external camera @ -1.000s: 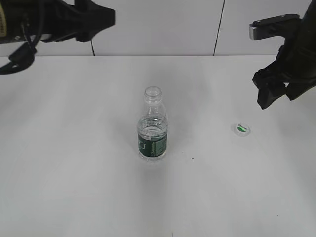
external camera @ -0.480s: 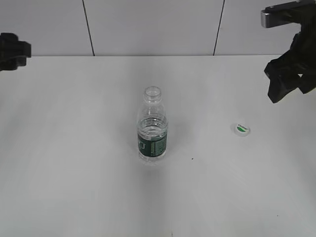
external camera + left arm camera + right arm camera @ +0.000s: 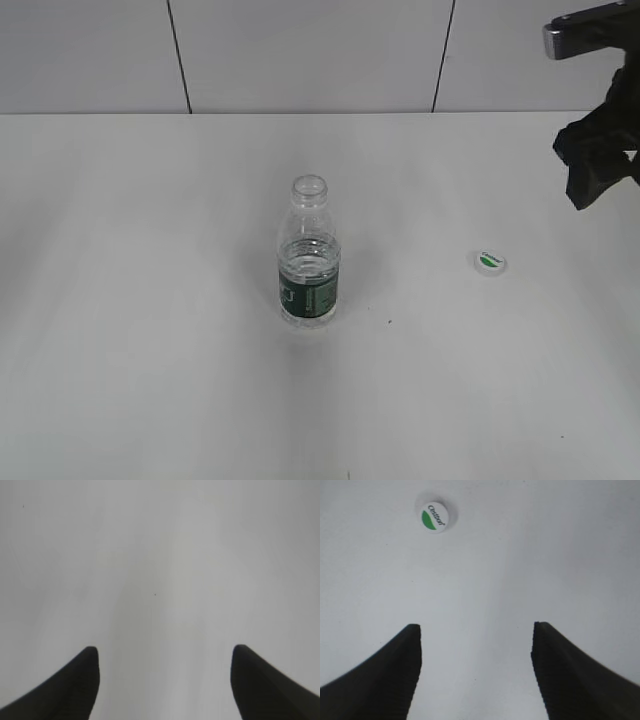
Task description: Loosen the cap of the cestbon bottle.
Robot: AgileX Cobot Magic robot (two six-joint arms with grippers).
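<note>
The cestbon bottle (image 3: 309, 255) stands upright mid-table with its neck uncovered and a dark green label band. The white cap (image 3: 490, 262) with a green mark lies flat on the table to the bottle's right; it also shows as the cap (image 3: 433, 517) at the top left of the right wrist view. My right gripper (image 3: 476, 630) is open and empty, raised at the far right edge of the exterior view as the right gripper (image 3: 592, 165). My left gripper (image 3: 165, 652) is open over bare table, out of the exterior view.
The white table (image 3: 150, 350) runs back to a tiled wall (image 3: 300, 50) with dark seams.
The left arm has drawn back out of the exterior view to the left. The right arm has moved right and slightly up, away from the cap. Bottle and cap have not moved.
</note>
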